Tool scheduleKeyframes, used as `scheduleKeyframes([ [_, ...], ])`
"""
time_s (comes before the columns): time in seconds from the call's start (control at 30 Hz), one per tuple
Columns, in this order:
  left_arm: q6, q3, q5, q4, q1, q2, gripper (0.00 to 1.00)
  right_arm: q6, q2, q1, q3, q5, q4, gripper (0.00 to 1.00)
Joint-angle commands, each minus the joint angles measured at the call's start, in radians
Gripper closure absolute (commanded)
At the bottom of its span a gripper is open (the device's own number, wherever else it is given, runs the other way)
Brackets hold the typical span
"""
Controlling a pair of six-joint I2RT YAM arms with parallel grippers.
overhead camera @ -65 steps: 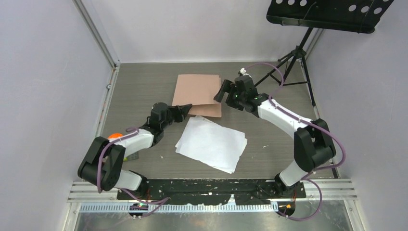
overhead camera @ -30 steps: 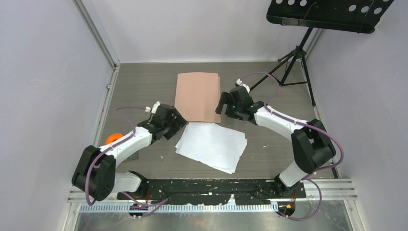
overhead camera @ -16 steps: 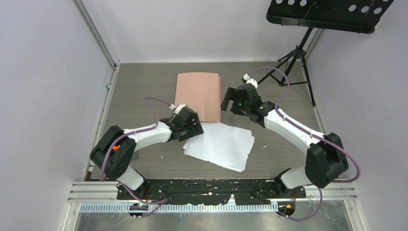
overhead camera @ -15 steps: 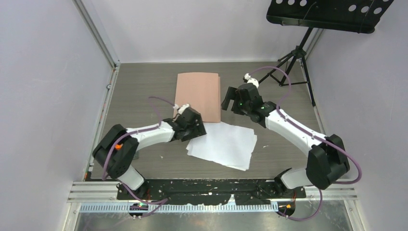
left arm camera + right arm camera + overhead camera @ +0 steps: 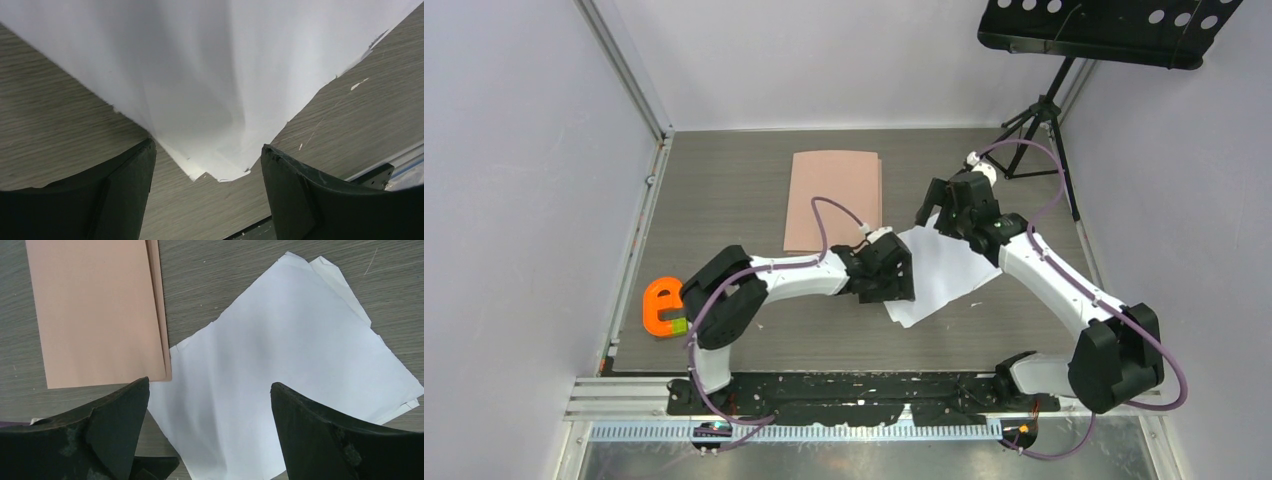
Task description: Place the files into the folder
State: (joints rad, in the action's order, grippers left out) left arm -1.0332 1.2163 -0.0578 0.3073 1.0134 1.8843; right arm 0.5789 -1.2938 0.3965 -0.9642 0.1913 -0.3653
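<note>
The folder lies closed; the papers sit just beside its corner. The left gripper and right gripper hover over the papers, jaws apart.

One folder, one stack of files, one orange letter, one music stand.

Your pink folder lies closed and flat; the white files lie fanned beside its near right corner.

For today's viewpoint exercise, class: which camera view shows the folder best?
Top external: the folder sits flat and fully in frame. Right wrist shows it larger, with its far end cropped. Left wrist shows the files, no folder.
</note>
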Motion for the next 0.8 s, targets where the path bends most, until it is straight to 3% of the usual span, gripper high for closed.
scheduleKeyframes([
  [0.0,0.006,-0.024,-0.03,0.103,-0.048,-0.138,0.22,-0.045,-0.007,-0.005,-0.03,-0.044,0.003,0.05],
  [0.17,-0.17,-0.235,-0.108,0.085,-0.181,-0.369,0.22,-0.047,-0.089,-0.004,-0.088,-0.126,0.026,0.04],
  [0.3,-0.291,-0.398,-0.096,-0.134,-0.305,-0.446,0.23,-0.041,-0.134,-0.002,-0.087,-0.173,0.051,0.04],
  [0.57,-0.484,-0.581,-0.114,-0.54,-0.402,-0.383,0.27,-0.028,-0.156,0.002,-0.071,-0.224,0.071,0.04],
  [0.77,-0.542,-0.644,-0.118,-0.754,-0.436,-0.331,0.31,-0.029,-0.157,0.007,-0.047,-0.217,0.074,0.04],
])
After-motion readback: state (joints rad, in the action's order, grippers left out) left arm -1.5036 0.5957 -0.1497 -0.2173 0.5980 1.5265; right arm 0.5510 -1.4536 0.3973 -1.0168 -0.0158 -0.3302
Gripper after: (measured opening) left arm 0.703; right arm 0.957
